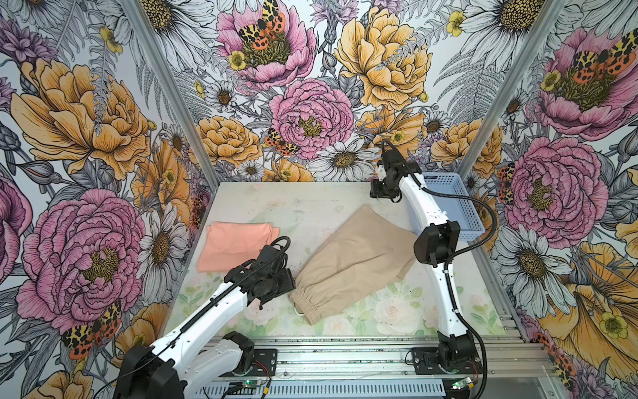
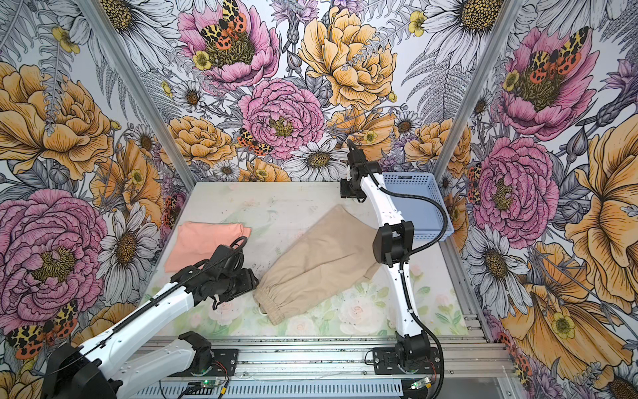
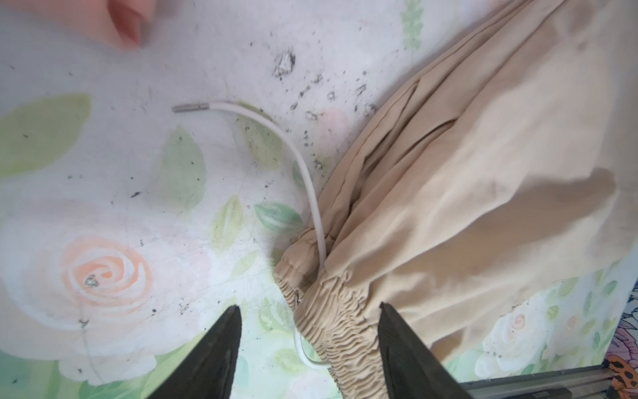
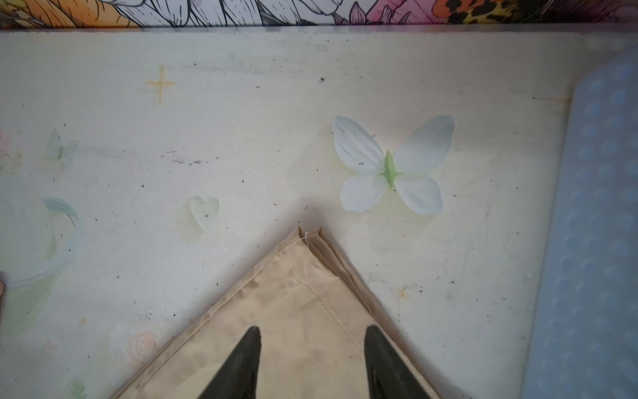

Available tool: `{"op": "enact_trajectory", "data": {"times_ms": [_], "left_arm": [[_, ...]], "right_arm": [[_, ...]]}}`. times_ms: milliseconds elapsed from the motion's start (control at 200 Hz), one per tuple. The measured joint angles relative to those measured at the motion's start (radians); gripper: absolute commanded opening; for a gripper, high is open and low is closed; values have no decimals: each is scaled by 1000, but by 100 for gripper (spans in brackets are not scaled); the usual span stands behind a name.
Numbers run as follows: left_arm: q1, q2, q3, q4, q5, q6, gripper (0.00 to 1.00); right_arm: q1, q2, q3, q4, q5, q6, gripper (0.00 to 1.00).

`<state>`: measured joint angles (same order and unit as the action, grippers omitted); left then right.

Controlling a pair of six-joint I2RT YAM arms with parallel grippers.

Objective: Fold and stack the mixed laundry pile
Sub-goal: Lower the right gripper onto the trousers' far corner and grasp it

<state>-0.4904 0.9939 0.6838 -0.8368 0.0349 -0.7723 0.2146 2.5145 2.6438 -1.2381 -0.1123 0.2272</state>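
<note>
Fingers of the left gripper stand spread and clamp nothing. The gathered elastic waistband of the beige-tan garment lies between and below them. One finger is clear of the cloth; the other overlaps the fabric's edge in the wrist view, and I cannot tell whether it touches. A white drawstring runs out of the waistband and curves across the table, ending in a metal tip. A second loop of the cord shows just beside the waistband.

Fingers of the right gripper are also parted and hold nothing. They hover over the far corner of the same garment, where several hemmed layers come to a point.

In both top views the beige-tan garment lies flat and diagonal across the middle of the table, waistband near and left, hem corner far and right. The salmon-peach T-shirt lies as a flat folded rectangle at the left, apart from the beige garment. The left arm's wrist sits between the 2 garments. A light blue perforated basket stands at the far right, behind the right arm.
</note>
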Motion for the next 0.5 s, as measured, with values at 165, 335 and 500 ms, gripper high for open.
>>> {"op": "enact_trajectory", "data": {"times_ms": [165,335,500], "left_arm": [[-117,3,67,-12,-22,-24,61],[-254,143,108,6,-9,-41,58],[-261,263,105,41,4,-42,52]], "right_arm": [[0,-165,-244,10,34,-12,53],[-4,-401,-591,71,56,-14,48],[-5,-526,-869,167,52,0,43]]}}
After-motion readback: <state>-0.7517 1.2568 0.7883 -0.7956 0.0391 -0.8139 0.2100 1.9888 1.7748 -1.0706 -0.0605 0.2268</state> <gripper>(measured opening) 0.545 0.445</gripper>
